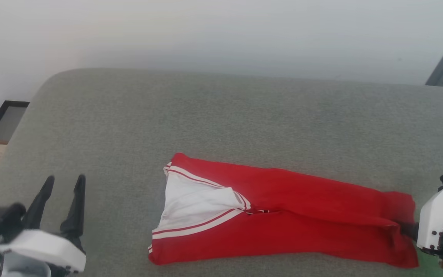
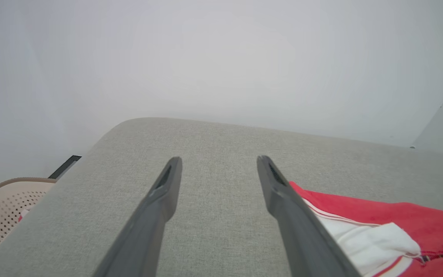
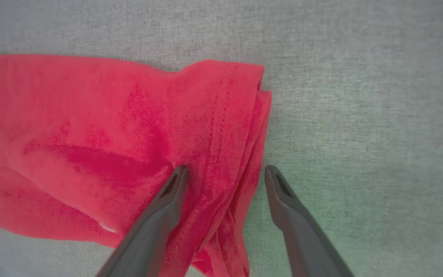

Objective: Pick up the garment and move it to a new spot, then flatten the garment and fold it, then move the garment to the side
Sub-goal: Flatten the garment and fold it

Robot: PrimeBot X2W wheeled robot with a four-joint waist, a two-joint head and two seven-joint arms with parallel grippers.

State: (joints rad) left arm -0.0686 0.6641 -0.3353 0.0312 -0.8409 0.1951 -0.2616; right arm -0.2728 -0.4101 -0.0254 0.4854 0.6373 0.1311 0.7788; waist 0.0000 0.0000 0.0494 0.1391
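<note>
The grey cloth-covered table carries the red jersey garment with white, red-striped collar trim toward 5 o'clock in the head view. It lies as a long narrow strip, collar end at 9 o'clock and hem at 3 o'clock. A beige perforated basket sits off the table at 8 o'clock. The left claw hovers apart over bare table. The right claw, also apart, straddles the hem edge. Folding seems half done; next likely calls for clamping the stacked hem layers and carrying them toward the collar.
</note>
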